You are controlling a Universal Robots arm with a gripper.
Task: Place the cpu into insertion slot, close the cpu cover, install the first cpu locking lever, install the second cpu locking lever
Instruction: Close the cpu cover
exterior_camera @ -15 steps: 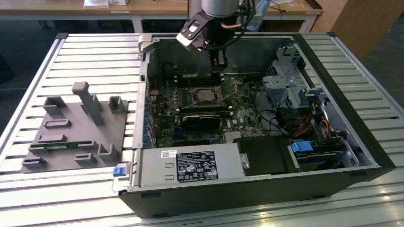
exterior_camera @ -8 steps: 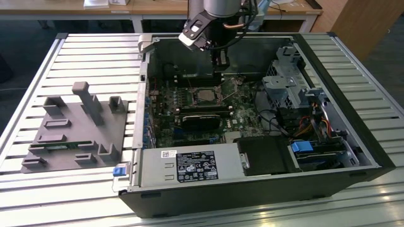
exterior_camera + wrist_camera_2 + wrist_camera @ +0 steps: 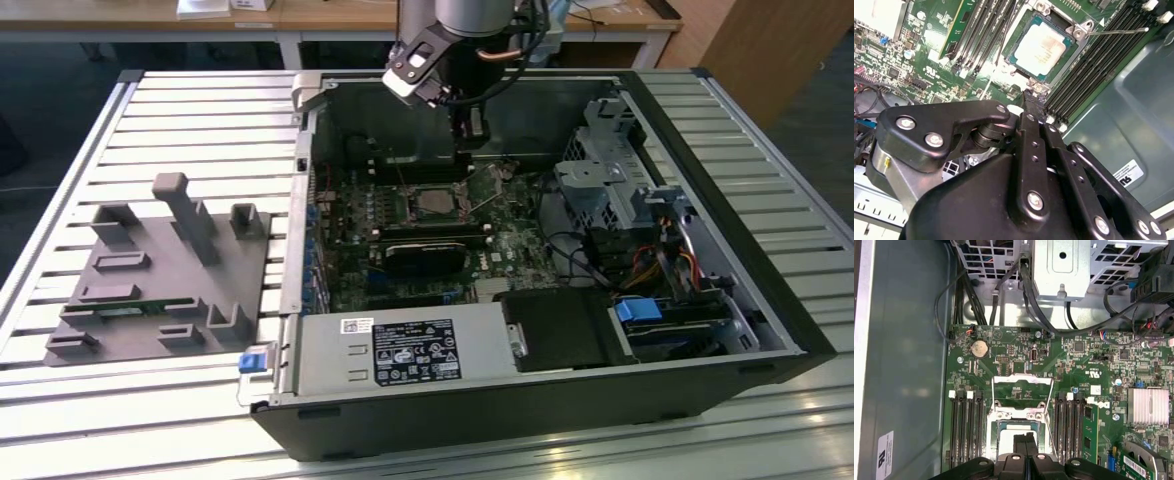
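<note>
The cpu (image 3: 1041, 47), a flat square chip with a silver top, lies in the black-framed insertion slot (image 3: 1019, 30) on the green motherboard, also visible in the exterior view (image 3: 438, 203). The cpu cover (image 3: 1021, 412), a thin metal frame with a cut-out centre, stands flipped open on the far side of the slot from my fingers. A thin wire locking lever (image 3: 1119, 31) sticks out, raised beside the slot. My gripper (image 3: 1034, 97) hovers at the slot's near corner, fingers shut together with nothing between them. In the first wrist view its dark fingertips (image 3: 1020, 442) cover part of the cpu (image 3: 1005, 437).
The open computer case (image 3: 747, 330) lies on a slatted table. Black memory slots (image 3: 965, 430) flank the socket on both sides. A silver drive cage (image 3: 601, 170), loose cables (image 3: 587, 262), a power supply (image 3: 400, 350) and a heatsink (image 3: 1148, 405) crowd the case. A grey fixture (image 3: 160, 270) sits outside it.
</note>
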